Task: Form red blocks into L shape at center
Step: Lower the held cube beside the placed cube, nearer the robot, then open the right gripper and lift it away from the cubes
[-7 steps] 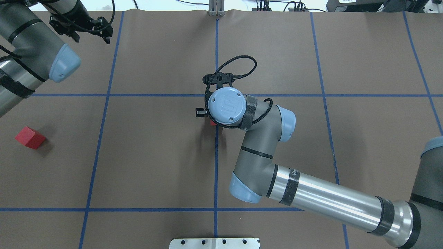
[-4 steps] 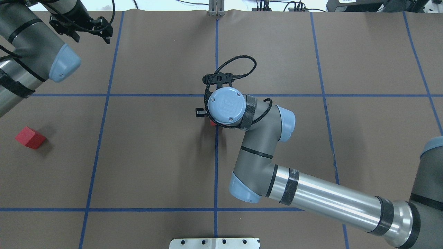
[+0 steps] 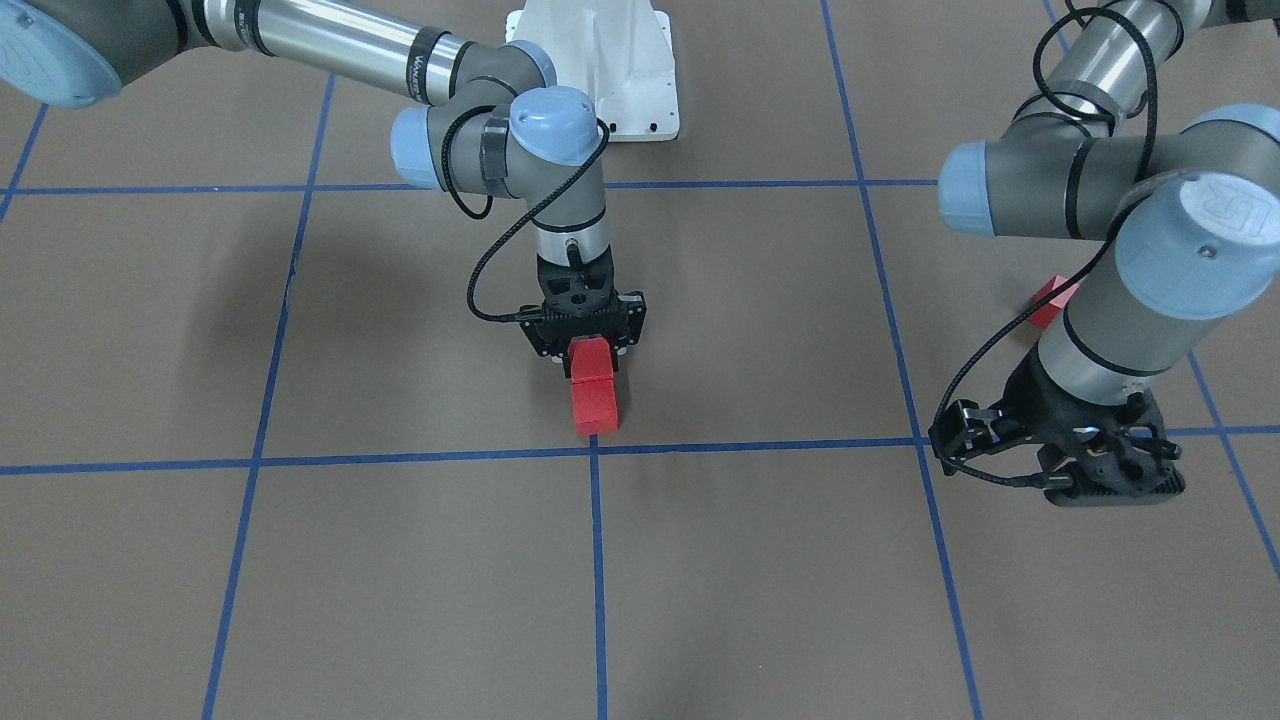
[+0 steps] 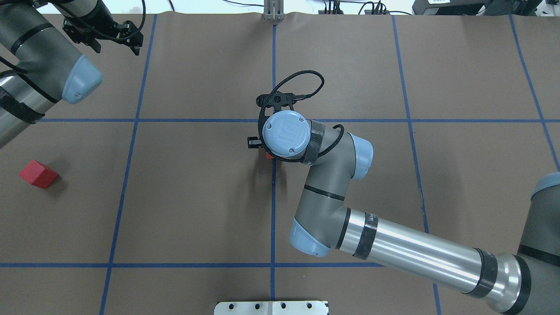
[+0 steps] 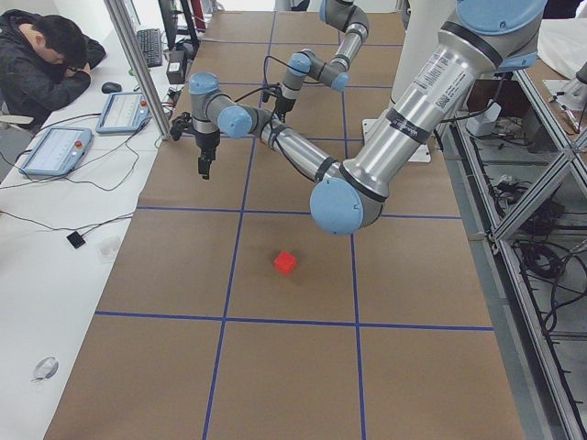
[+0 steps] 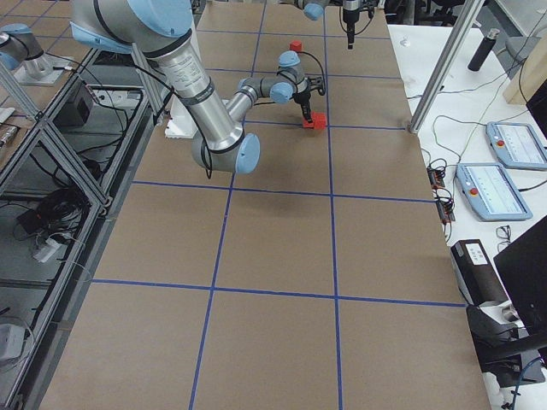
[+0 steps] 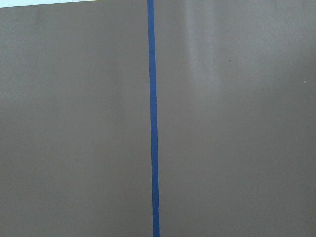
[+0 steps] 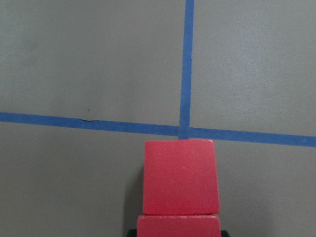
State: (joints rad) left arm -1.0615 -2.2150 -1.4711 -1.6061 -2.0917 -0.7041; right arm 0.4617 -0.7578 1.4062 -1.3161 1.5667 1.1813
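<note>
My right gripper [image 3: 590, 352] points straight down and is shut on a red block [image 3: 590, 358]. That block sits flush against a second red block [image 3: 594, 408], which lies just on the robot's side of the center [image 3: 594, 450]. The right wrist view shows the pair in line: the front block [image 8: 180, 177] touches the crossing [image 8: 183, 131], and the held one [image 8: 178, 226] is at the bottom edge. A third red block [image 4: 38, 173] lies alone far to the left. My left gripper [image 3: 1110, 492] hovers over bare surface near it; it is wide open.
The brown surface [image 4: 197, 197] carries a grid of blue tape lines. The robot's white base plate [image 4: 271, 307] is at the near edge. My right forearm [image 4: 415, 258] stretches across the lower right. A person sits at a side desk [image 5: 41, 64] with tablets and cables.
The right wrist has not moved in the overhead view. The blocks and the left arm have not moved.
</note>
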